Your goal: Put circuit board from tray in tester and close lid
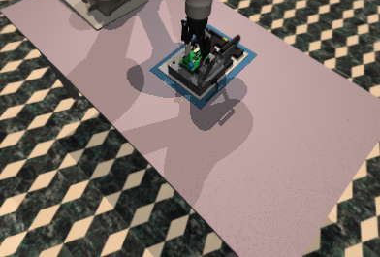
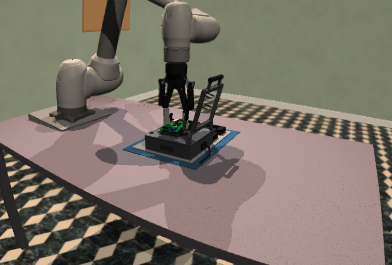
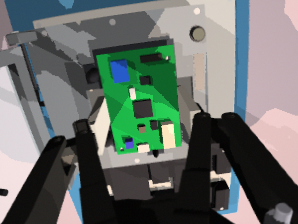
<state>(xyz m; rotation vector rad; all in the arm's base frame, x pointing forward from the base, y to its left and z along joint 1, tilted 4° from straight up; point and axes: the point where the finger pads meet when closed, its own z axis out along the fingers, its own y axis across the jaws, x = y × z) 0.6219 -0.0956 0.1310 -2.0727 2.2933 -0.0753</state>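
Note:
The green circuit board (image 1: 186,61) (image 2: 169,127) (image 3: 125,112) is face up over the tester's plate. My gripper (image 1: 196,54) (image 2: 175,122) (image 3: 142,103) is shut on its two long edges. The white connector (image 3: 168,135) is at the board's lower end in the wrist view, close to a small black post (image 3: 156,153). The tester (image 1: 186,79) (image 2: 172,148) (image 3: 112,31) has its lid (image 2: 208,105) standing open beside the fingers, handle (image 2: 216,78) on top. Pins and holes under the board are hidden, and I cannot tell whether it lies flat. The latch hook cannot be made out.
The tester stands on a pale base with a blue border (image 1: 159,72) (image 2: 134,149) (image 3: 242,75). Dark blocks (image 1: 236,51) (image 3: 125,181) sit on the base beyond the connector end. The raised lid is close to one finger. No tray can be made out.

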